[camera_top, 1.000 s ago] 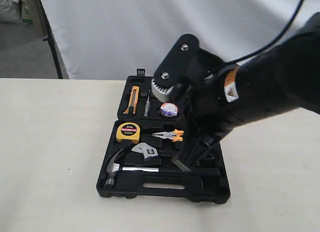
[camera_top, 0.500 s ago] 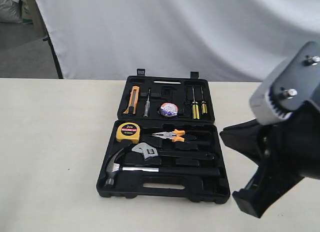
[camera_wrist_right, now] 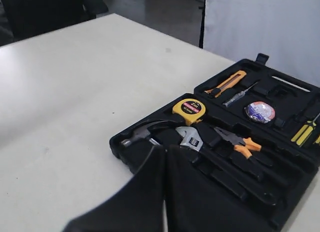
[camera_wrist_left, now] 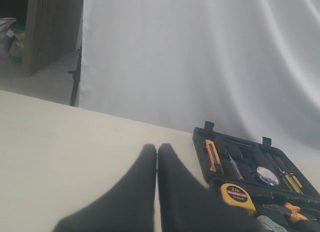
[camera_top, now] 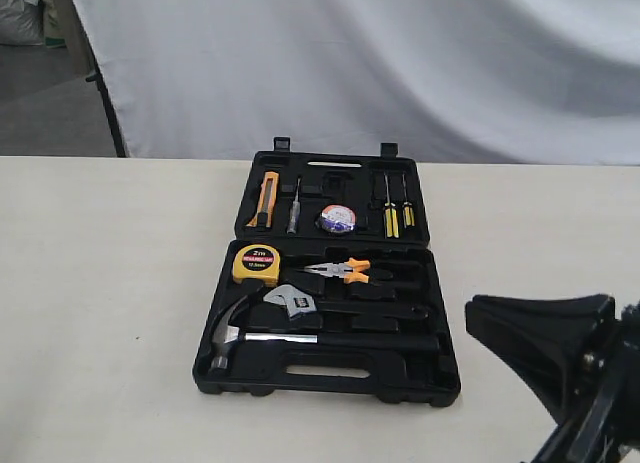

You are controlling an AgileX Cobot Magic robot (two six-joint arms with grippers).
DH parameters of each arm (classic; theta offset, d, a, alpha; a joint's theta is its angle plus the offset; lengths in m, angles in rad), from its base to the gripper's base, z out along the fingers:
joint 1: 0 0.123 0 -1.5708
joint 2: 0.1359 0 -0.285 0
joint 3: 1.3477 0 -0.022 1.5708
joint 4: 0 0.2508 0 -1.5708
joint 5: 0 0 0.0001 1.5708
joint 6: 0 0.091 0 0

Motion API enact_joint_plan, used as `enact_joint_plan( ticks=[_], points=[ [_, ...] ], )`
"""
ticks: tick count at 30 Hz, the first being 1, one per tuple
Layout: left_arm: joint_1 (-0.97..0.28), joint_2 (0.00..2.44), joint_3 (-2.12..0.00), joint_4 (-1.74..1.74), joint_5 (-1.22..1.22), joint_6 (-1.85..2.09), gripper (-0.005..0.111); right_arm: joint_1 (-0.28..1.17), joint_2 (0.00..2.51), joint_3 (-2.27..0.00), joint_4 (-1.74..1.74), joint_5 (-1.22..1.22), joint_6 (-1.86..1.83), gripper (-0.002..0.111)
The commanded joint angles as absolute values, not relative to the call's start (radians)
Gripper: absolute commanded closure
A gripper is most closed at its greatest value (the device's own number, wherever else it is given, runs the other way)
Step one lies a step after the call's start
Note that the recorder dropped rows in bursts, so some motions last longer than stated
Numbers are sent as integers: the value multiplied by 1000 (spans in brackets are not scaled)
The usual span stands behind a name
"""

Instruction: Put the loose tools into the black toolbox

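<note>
Toolbox (camera_top: 400, 385) mid-table, wide tabletop (camera_top: 100, 303) left; right end effector (camera_wrist_right: 164, 151) near front-right corner.

The yellow tape measure (camera_top: 256, 265) has a round black label on its face. At the top of the label stands "2m" in light letters. It can be read in the exterior view and in the left wrist view. Under it runs a red strip with tiny words, and below that is one more small line. Both are too small to read. The small round tape roll (camera_top: 337, 219) has a whitish label with coloured print, but no word on it can be made out. The silver wrench (camera_top: 293, 301) has a small dark mark near its head, too small to read.
</note>
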State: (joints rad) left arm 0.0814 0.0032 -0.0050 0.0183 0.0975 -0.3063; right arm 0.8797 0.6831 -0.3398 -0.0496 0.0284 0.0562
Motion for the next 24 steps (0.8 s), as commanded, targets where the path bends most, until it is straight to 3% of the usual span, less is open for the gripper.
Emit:
enact_joint_plan(
  ticks=[1, 10, 24],
  points=[
    [75, 0, -8, 21, 89, -311, 106, 875, 626, -181, 0, -202, 62, 109],
    [75, 0, -8, 21, 89, -311, 106, 875, 470, -24, 0, -252, 62, 109],
    [75, 0, -8, 21, 89, -311, 106, 866, 313, -8, 0, -256, 65, 109]
  ],
)
